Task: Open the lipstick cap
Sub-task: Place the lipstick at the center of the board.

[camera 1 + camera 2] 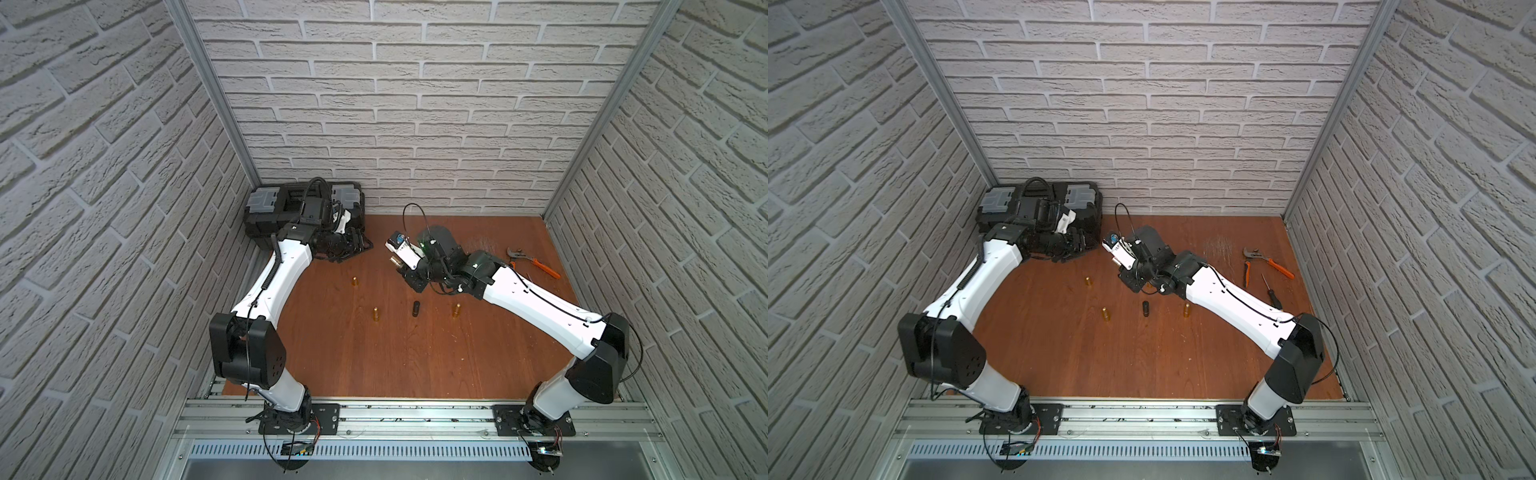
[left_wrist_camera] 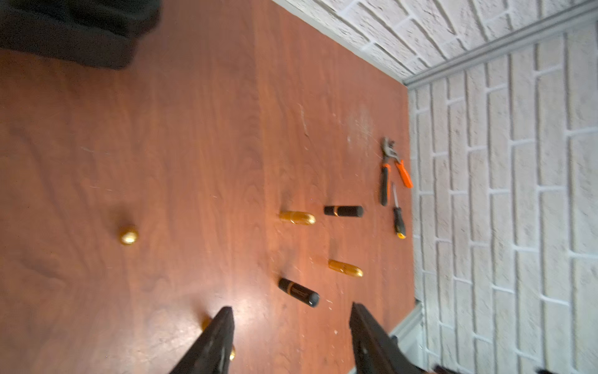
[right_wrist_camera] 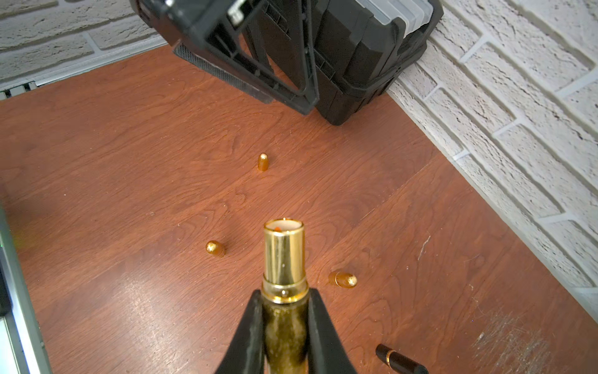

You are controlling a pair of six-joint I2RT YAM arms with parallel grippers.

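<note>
Gold lipstick [image 3: 284, 252] shows uncapped, clamped in right end effector [image 3: 284, 294]; left end effector [image 2: 291, 307] gapes empty; handover to the left likely comes next.

Ten things, six kinds.
Four gold bullet-shaped lipstick pieces [image 1: 354, 281] [image 1: 375, 314] [image 1: 456, 311] [image 2: 297, 217], two closed black lipsticks [image 2: 343, 211] [image 2: 299, 292], one uncapped gold lipstick [image 3: 284, 259], one pair of orange-handled pliers [image 2: 390, 158], one screwdriver [image 2: 398, 220], one black toolbox [image 1: 259, 224].
</note>
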